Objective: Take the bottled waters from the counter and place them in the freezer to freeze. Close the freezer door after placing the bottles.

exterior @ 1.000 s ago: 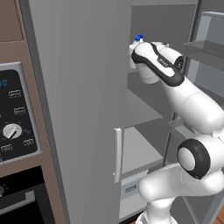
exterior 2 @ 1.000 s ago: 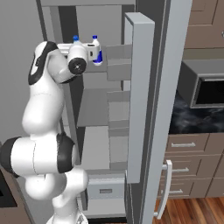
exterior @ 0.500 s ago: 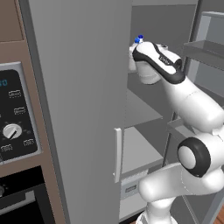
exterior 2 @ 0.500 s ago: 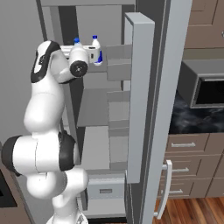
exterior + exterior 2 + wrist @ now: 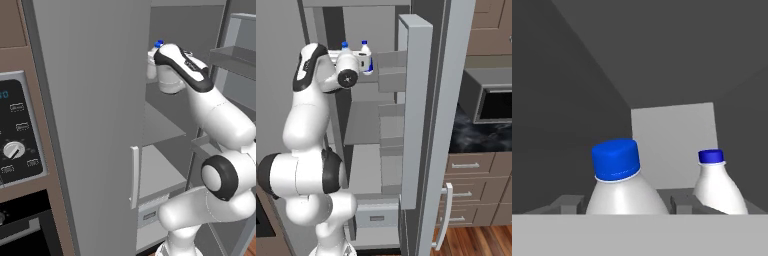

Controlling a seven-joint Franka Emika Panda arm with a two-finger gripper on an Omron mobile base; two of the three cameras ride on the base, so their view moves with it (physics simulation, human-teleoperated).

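My gripper is inside the freezer, shut on a bottled water with a blue cap that stands between my fingertips. A second bottled water stands a little farther in, to the right in the hand view. From the right base view both bottles rise over my hand at the level of an upper shelf. The left base view gives two blue caps above the wrist. The freezer door stands wide open. The black counter lies to the right.
The door's grey shelf bins hang close to the right of my hand. Lower freezer shelves and a drawer lie below. A wall oven with dials is on the left, a microwave above the counter's drawers.
The wrist has shifted only very slightly; both bottles stay in place on the shelf level and the grip is unchanged.
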